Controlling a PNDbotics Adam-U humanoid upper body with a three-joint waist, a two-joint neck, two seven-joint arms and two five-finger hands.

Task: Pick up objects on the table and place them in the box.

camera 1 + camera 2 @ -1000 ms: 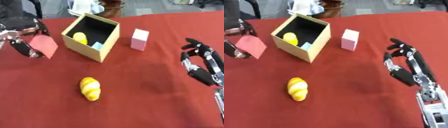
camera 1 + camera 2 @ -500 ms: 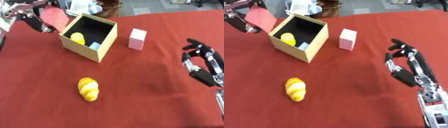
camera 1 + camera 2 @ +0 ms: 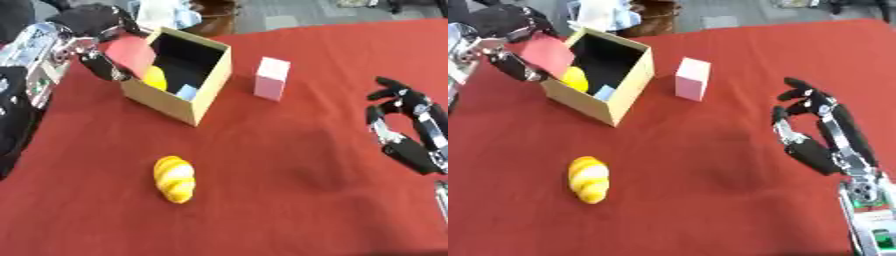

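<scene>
Box [image 3: 188,95] of tan cardboard stood open-topped near the far left corner of the desk [image 3: 289,200], which was covered in red cloth. Inside it lay a yellow rounded object [image 3: 155,79] against the left wall and a small light-blue piece [image 3: 186,92] beside it toward the near wall. The left hand [image 3: 98,30] hung over the box's left rim, its fingers curled round a red block [image 3: 131,54] that was tilted and partly over the opening, its lower edge just at the rim by the yellow object. A pink-and-white upright block [image 3: 271,78] stood on the cloth just to the right of the box, apart from it. A yellow ridged, croissant-like object [image 3: 175,178] lay nearer the front edge, left of the desk's middle and well apart from the box. The right hand [image 3: 815,125] hovered over the right side of the desk, palm turned inward, fingers loosely spread and bent with nothing between them. Some pale and dark clutter showed beyond the far edge, too blurred to tell.
</scene>
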